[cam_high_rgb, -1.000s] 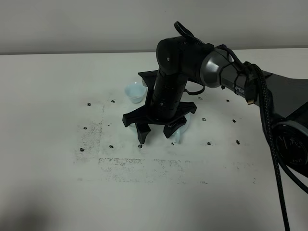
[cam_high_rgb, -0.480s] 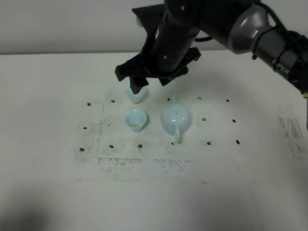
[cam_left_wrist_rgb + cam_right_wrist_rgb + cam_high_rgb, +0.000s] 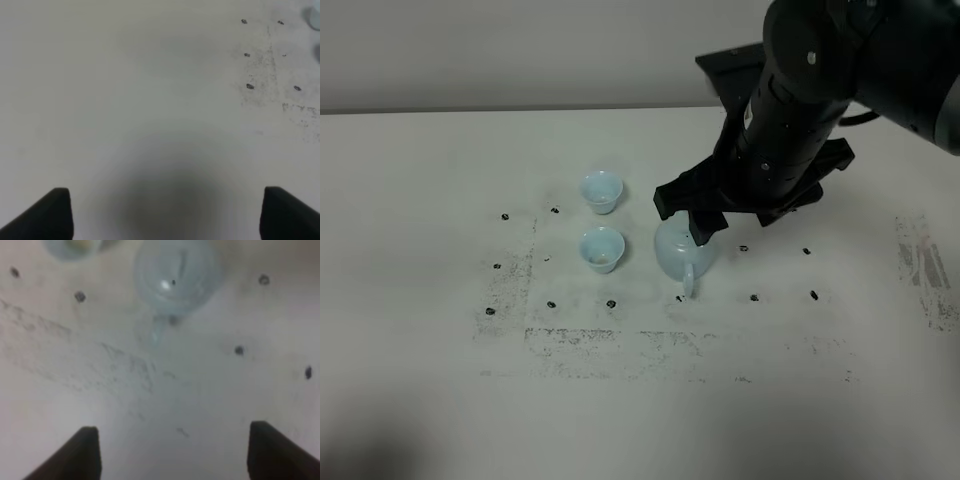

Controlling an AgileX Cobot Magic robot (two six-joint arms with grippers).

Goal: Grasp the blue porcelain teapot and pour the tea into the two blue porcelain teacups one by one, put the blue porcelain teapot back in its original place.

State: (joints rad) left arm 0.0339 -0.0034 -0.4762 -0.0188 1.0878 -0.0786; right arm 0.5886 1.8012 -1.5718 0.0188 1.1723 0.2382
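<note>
**Hanging spread and empty: right gripper (image 3: 181, 452) above the blue porcelain teapot (image 3: 678, 256)**

The white table (image 3: 420, 300) carries everything, its surface scuffed with grey smudges and scattered small black dots (image 3: 754, 297). The black right arm (image 3: 800, 100) reaches in from the table's right edge and ends raised over the middle. Its fingers (image 3: 82, 452) are released, spread wide with only bare tabletop between them. In the wrist view the teapot lies ahead of the fingertips, not between them. From the high camera one finger overlaps the teapot's far side, and I cannot tell from there whether it touches.

The left gripper (image 3: 170, 215) hangs over bare table toward the left edge, its fingers equally released and grasping nothing.

The teapot stands upright near the table's middle, its loop handle pointing toward the near edge. The two blue porcelain teacups (image 3: 601, 190) stand upright on the left-edge side of the teapot, one behind the other. The nearer cup (image 3: 602, 248) is just beside the teapot and shows a yellowish tinge inside. The farther cup sits closer to the far edge.
</note>
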